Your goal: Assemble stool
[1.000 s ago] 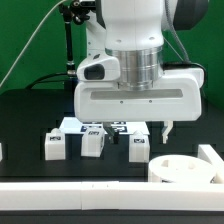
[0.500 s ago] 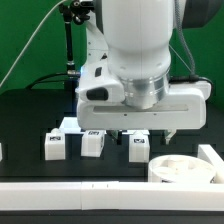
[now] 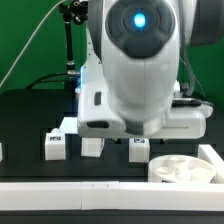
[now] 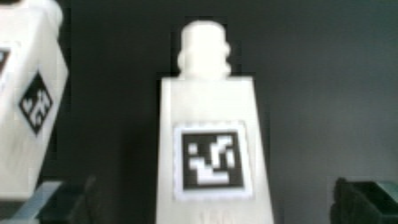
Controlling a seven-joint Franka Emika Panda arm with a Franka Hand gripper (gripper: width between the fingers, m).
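Three small white tagged legs [image 3: 55, 146], [image 3: 92, 146], [image 3: 138, 150] stand in a row on the black table. The round ring-rimmed seat [image 3: 185, 168] lies at the exterior view's right. The arm's bulky wrist leans over the legs and hides most of the fingers in the exterior view. In the wrist view one leg [image 4: 210, 130] lies lengthwise, with a square tag on it and its peg [image 4: 208, 48] at the far end. My gripper [image 4: 214, 205] is open, with a dark fingertip [image 4: 50, 200] on each side of this leg and not touching it. A second leg [image 4: 25, 100] lies beside it.
A long white wall strip [image 3: 90, 196] runs along the near edge, with a raised end [image 3: 212, 156] by the seat. A corner of the marker board [image 3: 67, 124] shows behind the legs. A black stand [image 3: 70, 45] rises at the back before a green backdrop.
The arm has swung its wrist forward and down over the row of legs, now filling the exterior view and hiding part of the hand. The legs and seat have not moved.
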